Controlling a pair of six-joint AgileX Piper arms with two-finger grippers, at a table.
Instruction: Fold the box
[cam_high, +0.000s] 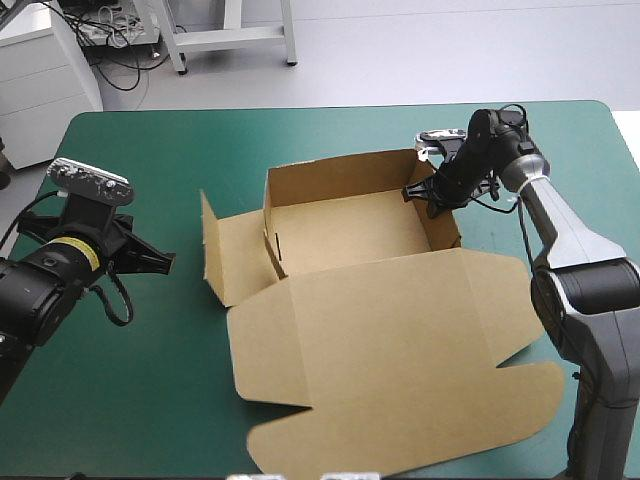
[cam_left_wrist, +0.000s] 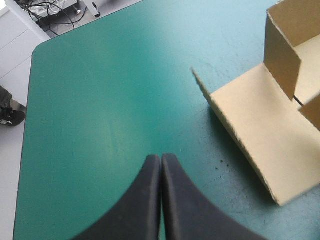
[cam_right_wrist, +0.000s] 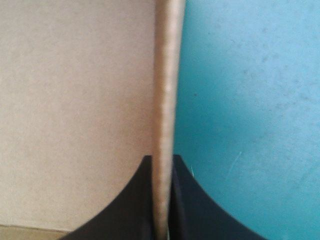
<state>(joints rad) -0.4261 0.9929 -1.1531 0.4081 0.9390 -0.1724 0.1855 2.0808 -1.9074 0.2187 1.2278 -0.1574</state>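
Box (cam_high: 345, 235) wall toward the table's (cam_high: 150, 400) right edge, pinched by right gripper (cam_high: 414, 190), may tear if tugged; left gripper (cam_high: 168, 262) closed, empty.

Box (cam_left_wrist: 265, 125) cut off by the left wrist view's edge, its wall rim blurred close between the right gripper (cam_right_wrist: 162, 159) fingers

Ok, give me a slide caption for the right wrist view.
Wall edge of the box clamped in the shut right pincer, teal-green cover outside.
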